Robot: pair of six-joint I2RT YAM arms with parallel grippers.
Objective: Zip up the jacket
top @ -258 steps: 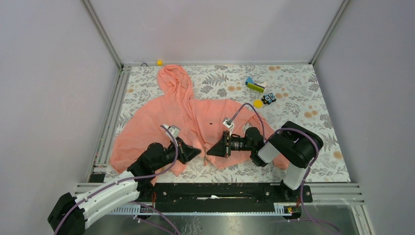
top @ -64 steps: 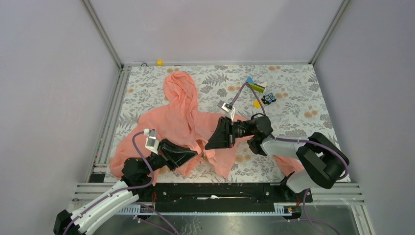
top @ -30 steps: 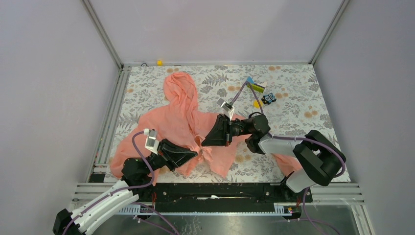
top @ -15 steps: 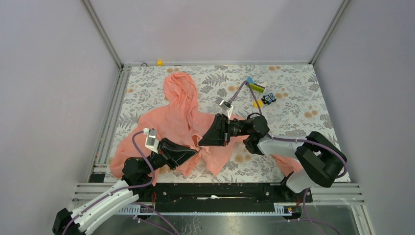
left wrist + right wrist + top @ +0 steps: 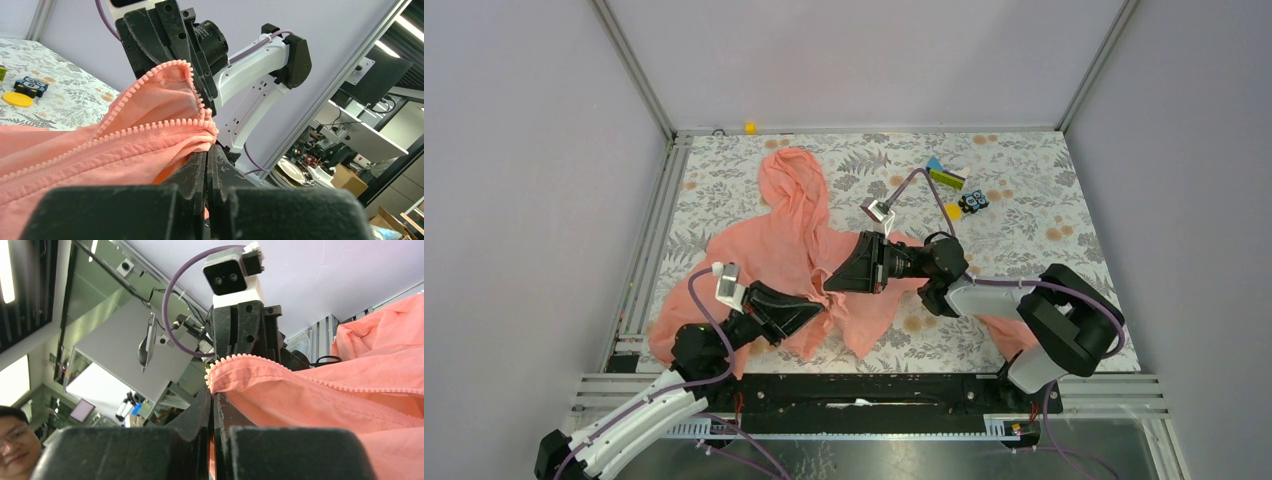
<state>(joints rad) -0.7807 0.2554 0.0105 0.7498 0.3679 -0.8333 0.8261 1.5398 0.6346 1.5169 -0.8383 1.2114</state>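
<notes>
While the bench (image 5: pixel 1024 210) carries the jacket (image 5: pixel 774 250) spread over its left half, the left pincer (image 5: pixel 209 150) and right pincer (image 5: pixel 214 390) meet nose to nose, each pinching a front edge. Smart play: hold both taut and align the zipper teeth (image 5: pixel 150 127) squarely.

My fern-printed worktop (image 5: pixel 1044 260) carries the jacket (image 5: pixel 769 250) across its near-left half, hood toward the far edge. Toward the far-right corner lie a green block (image 5: pixel 945 178), a black-and-blue toy (image 5: pixel 972 201) and a yellow disc (image 5: pixel 952 211).
</notes>
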